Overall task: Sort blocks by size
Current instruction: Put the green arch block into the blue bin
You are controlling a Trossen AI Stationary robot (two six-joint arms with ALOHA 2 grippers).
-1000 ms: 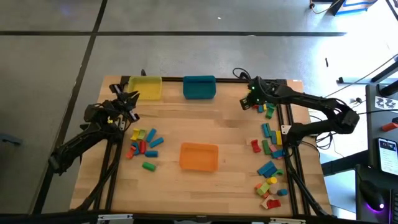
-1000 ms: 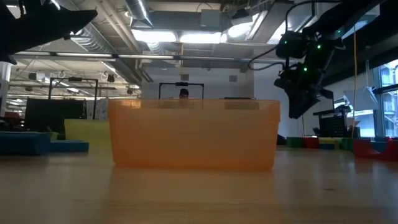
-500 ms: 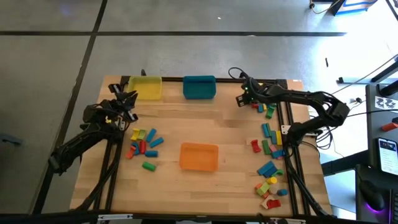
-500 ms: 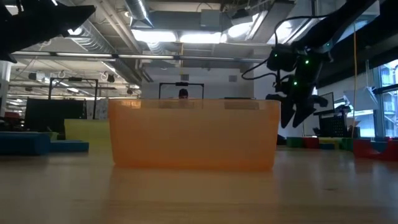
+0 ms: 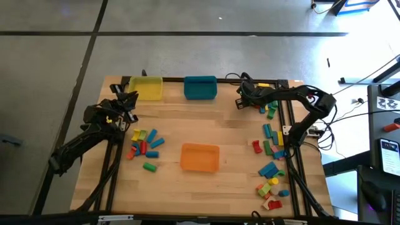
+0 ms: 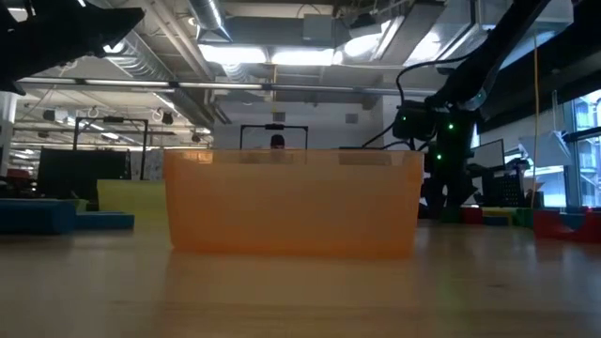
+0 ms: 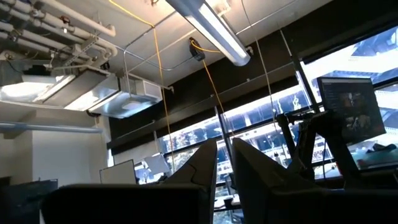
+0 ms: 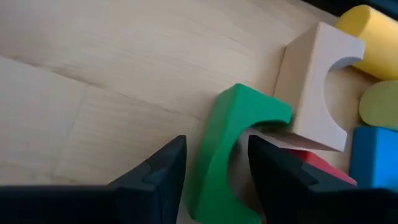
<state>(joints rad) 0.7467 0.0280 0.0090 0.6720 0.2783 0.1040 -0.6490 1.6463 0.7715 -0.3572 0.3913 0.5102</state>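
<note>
Coloured blocks lie flat on the table in a left group (image 5: pixel 144 144) and in groups along the right side (image 5: pixel 270 144). My right gripper (image 5: pixel 239 102) is low over the far right group (image 5: pixel 265 108) and points steeply down. It is open, with a green arch block (image 8: pixel 224 155) between its fingers; I cannot tell whether a finger touches the block. A plain wooden arch block (image 8: pixel 314 81) leans against the green one. My left gripper (image 5: pixel 131 99) waits raised at the left, shut, pointing upward.
A yellow bin (image 5: pixel 145 87) and a teal bin (image 5: pixel 200 87) stand at the far edge. An orange bin (image 5: pixel 200 156) stands mid-table. Yellow (image 8: pixel 373 37), blue (image 8: pixel 373 155) and red (image 8: pixel 311 165) blocks crowd close to the green one. A person shows in the room behind (image 6: pixel 277 141).
My right gripper has sunk from well above the table down to the far right group of blocks, shifting a little toward the teal bin and tipping more steeply downward.
</note>
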